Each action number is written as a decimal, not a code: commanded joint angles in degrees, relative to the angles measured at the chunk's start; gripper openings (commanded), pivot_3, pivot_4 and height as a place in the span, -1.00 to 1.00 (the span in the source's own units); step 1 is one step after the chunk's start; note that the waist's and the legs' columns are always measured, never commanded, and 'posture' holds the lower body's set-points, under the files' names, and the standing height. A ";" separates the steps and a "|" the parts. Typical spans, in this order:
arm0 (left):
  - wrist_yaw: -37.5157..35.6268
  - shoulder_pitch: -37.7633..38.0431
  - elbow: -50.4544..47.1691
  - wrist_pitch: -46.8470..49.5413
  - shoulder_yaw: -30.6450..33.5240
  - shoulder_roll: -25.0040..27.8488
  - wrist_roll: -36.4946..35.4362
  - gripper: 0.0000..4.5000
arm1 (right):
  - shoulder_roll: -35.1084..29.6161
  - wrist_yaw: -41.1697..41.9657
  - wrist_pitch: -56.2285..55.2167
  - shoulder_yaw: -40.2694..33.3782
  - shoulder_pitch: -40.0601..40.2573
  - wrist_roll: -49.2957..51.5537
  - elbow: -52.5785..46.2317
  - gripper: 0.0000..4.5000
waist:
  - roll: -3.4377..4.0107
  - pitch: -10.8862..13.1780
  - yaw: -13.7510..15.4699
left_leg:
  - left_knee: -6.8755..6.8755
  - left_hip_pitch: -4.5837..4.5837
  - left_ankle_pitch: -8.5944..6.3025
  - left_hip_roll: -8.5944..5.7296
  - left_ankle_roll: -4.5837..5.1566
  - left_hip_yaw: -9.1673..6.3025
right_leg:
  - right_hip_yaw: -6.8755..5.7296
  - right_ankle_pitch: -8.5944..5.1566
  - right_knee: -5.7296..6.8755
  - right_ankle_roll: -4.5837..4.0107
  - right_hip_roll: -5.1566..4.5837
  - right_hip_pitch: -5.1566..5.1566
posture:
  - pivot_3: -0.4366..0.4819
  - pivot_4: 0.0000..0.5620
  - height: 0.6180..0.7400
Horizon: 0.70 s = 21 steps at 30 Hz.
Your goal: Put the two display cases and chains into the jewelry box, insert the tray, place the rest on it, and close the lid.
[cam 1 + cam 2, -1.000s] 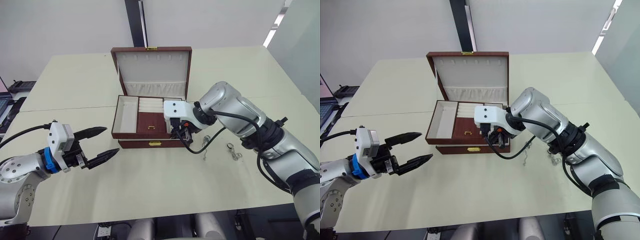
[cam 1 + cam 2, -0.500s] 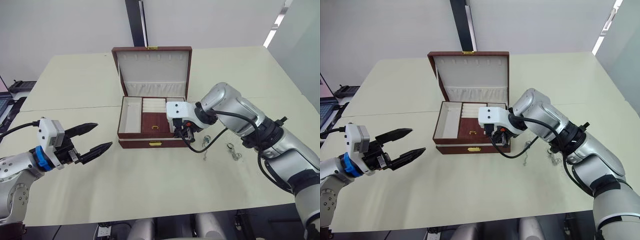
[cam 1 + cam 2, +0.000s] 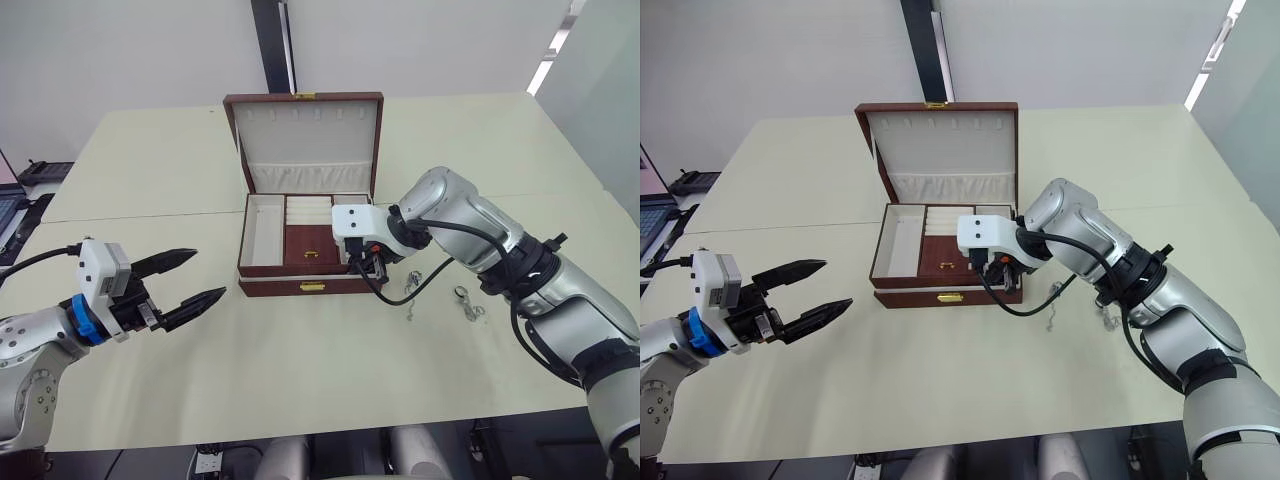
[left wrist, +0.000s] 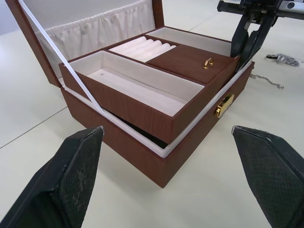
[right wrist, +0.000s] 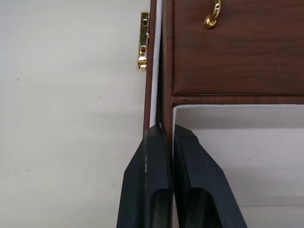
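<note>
The left gripper [image 3: 202, 279] waits wide open, well left of the box [image 3: 300, 286]. The tray [image 4: 156, 78] sits in the box, tipped up on its left side and not yet flat. The right gripper [image 5: 166, 135] pinches the tray's front wall at its right end. I think it should push down gently and evenly. Two small chains [image 3: 440, 297] lie on the table [image 3: 300, 380], right of the box

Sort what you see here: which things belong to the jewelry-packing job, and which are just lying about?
Part of the job: jewelry box, its open lid, the tray, two silvery chains on the table.

Lying about: dark device at the table's far left edge.
</note>
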 commanded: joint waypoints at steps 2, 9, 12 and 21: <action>-0.38 -0.95 -2.29 0.01 0.35 0.54 -0.89 1.00 | -0.77 0.50 1.29 -2.50 -1.22 0.33 -1.62 -0.64 | 0.00 0.00 0.00 | 0.00 0.00 0.00 -0.01 0.00 -0.01 | 0.01 0.00 0.05 0.00 -0.01 -0.02 | -0.05 -0.47 1.00; -0.08 -1.16 -3.24 0.66 0.04 0.22 -1.12 1.00 | -2.63 1.72 4.51 -7.47 -2.68 3.24 -6.09 0.17 | 0.00 0.00 0.01 | 0.01 -0.01 0.00 -0.01 0.00 0.02 | 0.02 0.00 0.19 0.00 -0.05 -0.10 | -0.05 -0.47 1.00; -0.14 -1.26 -3.07 0.77 0.15 0.22 -1.16 1.00 | -2.43 0.92 4.39 -10.02 -2.37 4.87 -8.07 0.39 | 0.00 0.00 -0.04 | 0.00 -0.01 0.00 -0.01 0.00 0.03 | 0.02 0.00 0.21 0.00 -0.03 -0.14 | -0.05 -0.47 1.00; -0.15 -2.32 -2.02 1.16 0.80 0.33 -1.07 1.00 | 7.28 -11.39 -2.73 -18.13 1.64 7.04 -5.91 0.02 | -0.02 -0.01 -0.06 | 0.01 -0.01 0.01 0.00 -0.02 0.06 | 0.09 0.00 0.31 0.00 -0.03 -0.20 | -0.05 -0.47 1.00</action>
